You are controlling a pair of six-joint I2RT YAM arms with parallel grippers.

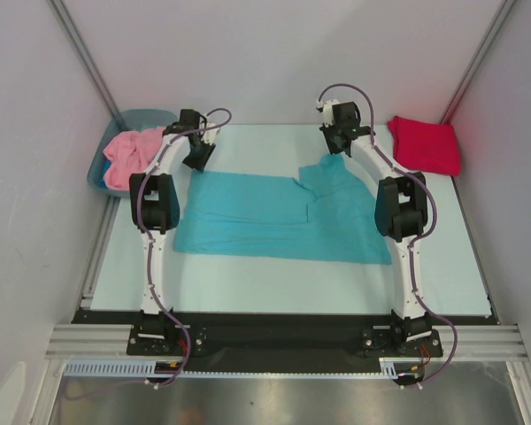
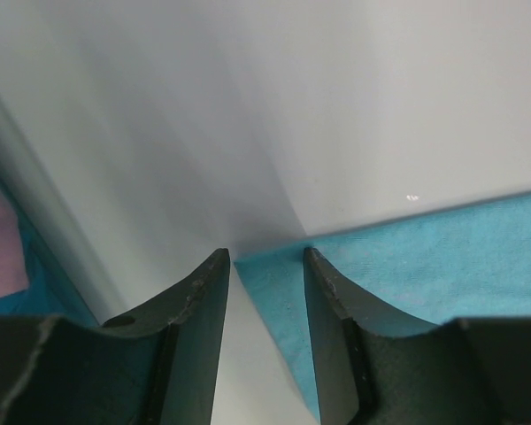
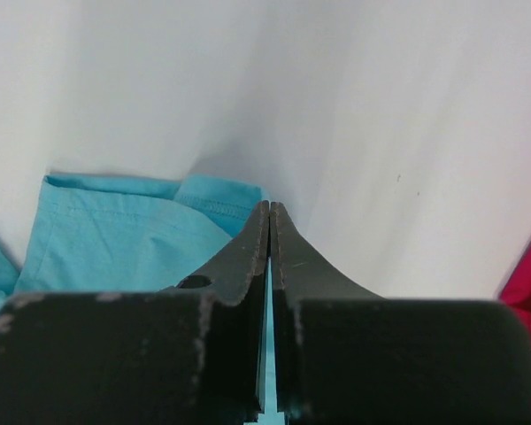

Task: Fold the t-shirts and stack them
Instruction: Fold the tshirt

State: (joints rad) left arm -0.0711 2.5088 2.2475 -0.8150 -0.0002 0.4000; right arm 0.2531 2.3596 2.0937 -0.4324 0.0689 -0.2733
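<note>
While the turquoise shirt point(image 1: 248, 217) lies flat: next fold, I judge.
My right gripper point(image 1: 336, 149): clenched on it, 1 o'clock.
My left gripper point(image 1: 197, 162): released, astride its 11 o'clock corner; next, pinch.

The top view looks steeply down from above and behind the arm bases, far enough back to take in the whole turquoise t-shirt point(image 1: 265, 221). The left wrist camera sits close behind the left gripper point(image 2: 265, 258) and faces the shirt's far left corner. The right wrist camera, close behind the right gripper point(image 3: 270, 208), faces the shirt's far right edge; the top view shows both spots.
</note>
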